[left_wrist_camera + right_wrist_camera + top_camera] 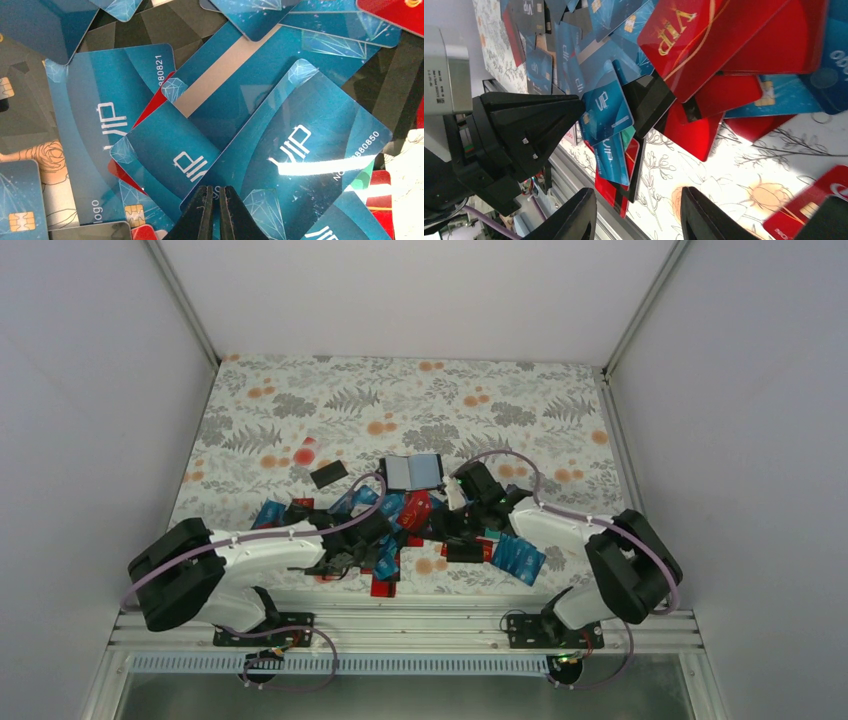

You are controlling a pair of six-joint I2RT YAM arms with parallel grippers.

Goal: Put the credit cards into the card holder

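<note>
The credit cards lie in a loose overlapping pile at the table's near middle, mostly blue, some red and black. The card holder lies open behind the pile with its grey-blue inside up. My left gripper is down in the pile. In the left wrist view it is shut, with its tips on a blue VIP card. My right gripper is at the pile's right side. In the right wrist view it is open and empty over bare cloth, with red cards beyond.
A single black card lies apart at the left of the holder. More blue cards lie at the pile's right. The left gripper's black body stands close to the right gripper. The metal front rail runs along the table's near edge.
</note>
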